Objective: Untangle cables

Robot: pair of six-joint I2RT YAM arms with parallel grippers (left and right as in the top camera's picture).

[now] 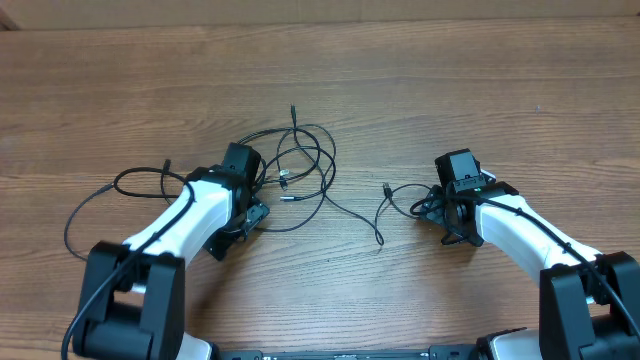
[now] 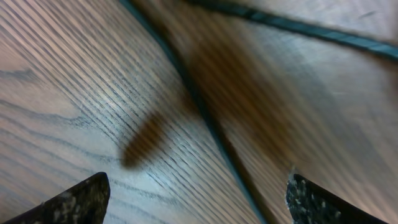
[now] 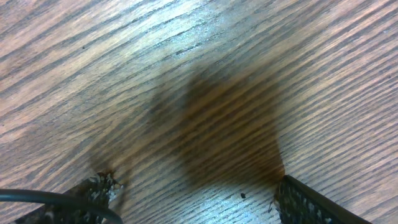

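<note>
We hold the left end effector [image 2: 198, 200] spread wide over a strand of the thin black tangled cables [image 1: 300, 165] near the brown wooden worktop's [image 1: 480, 80] centre, seemingly to pinch it, while the right end effector [image 3: 196, 202], likewise released, hovers beside a smaller black cable loop [image 1: 405, 200].

Overhead: fixed high above, looking straight down on the brown wood-grain surface [image 1: 480, 90]. Far enough off to take in both white-and-black arms [image 1: 190, 215] reaching in from the near edge, and the thin black cables [image 1: 300, 170] looped loosely mid-surface.

Left wrist: mounted on the left end effector [image 2: 199, 202], aimed down past its dark speckled fingertips [image 2: 68, 202] in the bottom corners. So near that the grain and one crossing cable blur.

Right wrist: likewise on the right end effector [image 3: 199, 202], equally near, right of the surface's middle.

Shared with overhead: only the small patch of grain beneath each arm's tip.
</note>
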